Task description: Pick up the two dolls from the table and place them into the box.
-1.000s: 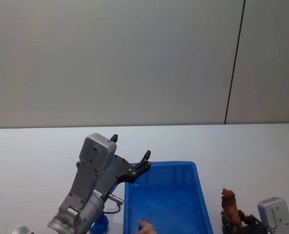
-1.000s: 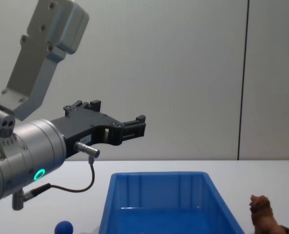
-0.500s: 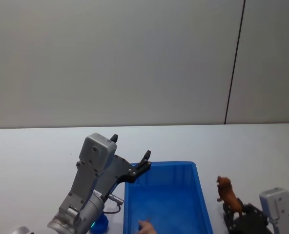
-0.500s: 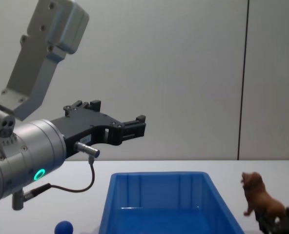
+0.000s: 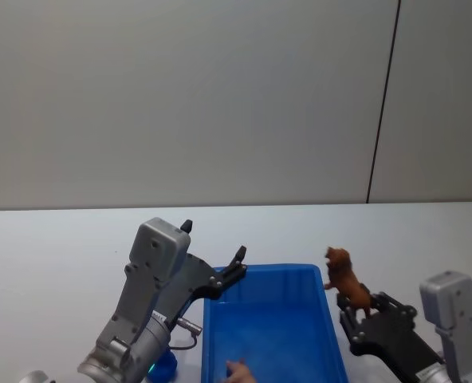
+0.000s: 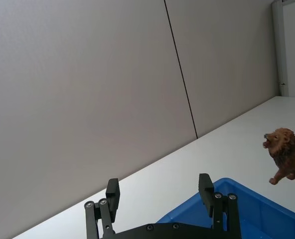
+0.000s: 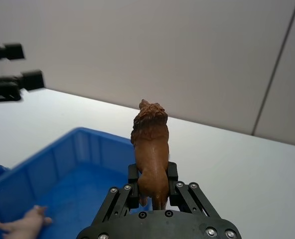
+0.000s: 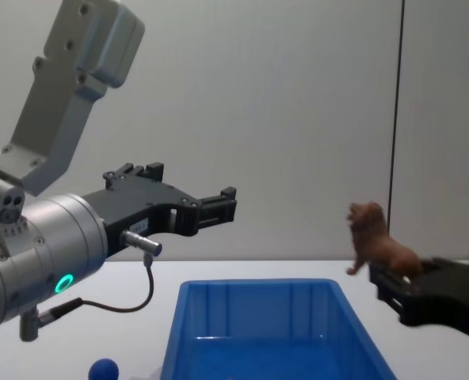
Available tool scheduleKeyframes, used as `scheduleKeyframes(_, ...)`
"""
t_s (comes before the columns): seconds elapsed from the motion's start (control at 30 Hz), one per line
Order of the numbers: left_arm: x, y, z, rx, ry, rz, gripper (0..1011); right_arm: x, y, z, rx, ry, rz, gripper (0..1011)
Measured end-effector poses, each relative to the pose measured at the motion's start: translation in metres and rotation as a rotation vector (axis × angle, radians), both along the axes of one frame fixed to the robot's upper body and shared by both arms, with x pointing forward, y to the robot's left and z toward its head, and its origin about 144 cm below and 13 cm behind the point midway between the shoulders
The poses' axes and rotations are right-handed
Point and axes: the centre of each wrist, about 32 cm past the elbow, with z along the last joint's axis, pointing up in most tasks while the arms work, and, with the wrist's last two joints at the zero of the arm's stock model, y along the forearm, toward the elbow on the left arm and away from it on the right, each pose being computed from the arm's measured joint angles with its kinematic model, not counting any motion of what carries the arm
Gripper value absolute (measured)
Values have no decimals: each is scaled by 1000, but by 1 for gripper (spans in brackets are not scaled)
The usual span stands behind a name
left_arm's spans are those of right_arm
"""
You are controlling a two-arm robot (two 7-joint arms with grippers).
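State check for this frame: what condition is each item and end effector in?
lion figure: gripped, raised by the bin's right rim.
right end effector: shut on the lion figure.
left end effector: open, empty.
blue bin: open-topped, holds a pinkish figure.
blue ball-topped toy: on the table, ungripped.

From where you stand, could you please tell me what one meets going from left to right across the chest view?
The small dark blue toy with a round ball-like top → the open left gripper → the reddish-brown lion figure, held up in the shut right gripper.
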Motion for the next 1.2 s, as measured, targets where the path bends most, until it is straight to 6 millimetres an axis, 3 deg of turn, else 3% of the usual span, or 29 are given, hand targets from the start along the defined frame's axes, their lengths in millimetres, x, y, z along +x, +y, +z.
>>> scheduleKeyframes(0.33,0,0,0,0,0,0,1001,13,15,15,62,-7,144,310)
scheduleKeyframes(0.67,0,0,0,0,0,0,1001,25,26,19,96,41,229,629)
scheduleKeyframes(1.07,0,0,0,0,0,0,1000,27,27,19,81,68,166,985)
scheduleKeyframes(1.2,0,0,0,0,0,0,1001,25,24,19,70,67,122,1001)
